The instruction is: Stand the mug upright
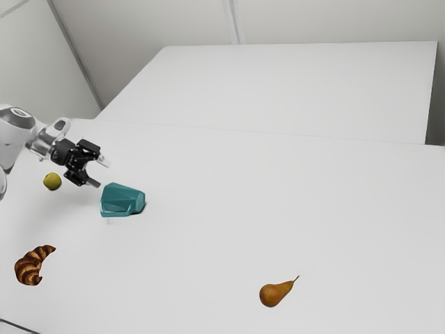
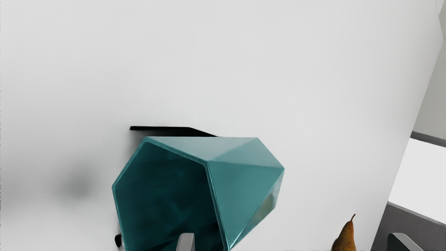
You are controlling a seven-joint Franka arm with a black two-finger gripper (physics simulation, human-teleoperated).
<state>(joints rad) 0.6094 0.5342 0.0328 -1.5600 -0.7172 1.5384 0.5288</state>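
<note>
**Mug (image 2: pixel 251 181) on its side, gripper (image 1: pixel 99 172) spread nearby**

Running this remotely; quick status. The teal faceted mug lies tipped over on the white table (image 1: pixel 208 229), not upright. Its mouth faces my gripper, i.e. the ext. view's L, and its base points toward that view's R. In the wrist view I can see well into its dark inside.

Gripper status: released, fingers (image 2: pixel 186 242) wide apart. In the ext. view it's just beside the mug's mouth end. In the wrist view 1 fingertip overlaps the mouth; can't tell if it's in contact. The other stands well apart from that one, past the mug's base side. The arm (image 1: pixel 15 129) comes in from the ext. view's L.

Other items, ext. view: a yellow-green round fruit (image 1: pixel 52 181) near the gripper; a croissant (image 1: pixel 29 268) lower L, approx. below the fruit; a brown pear (image 1: pixel 274 294) toward the near edge, well apart from the mug, stem pointing up and R.
</note>
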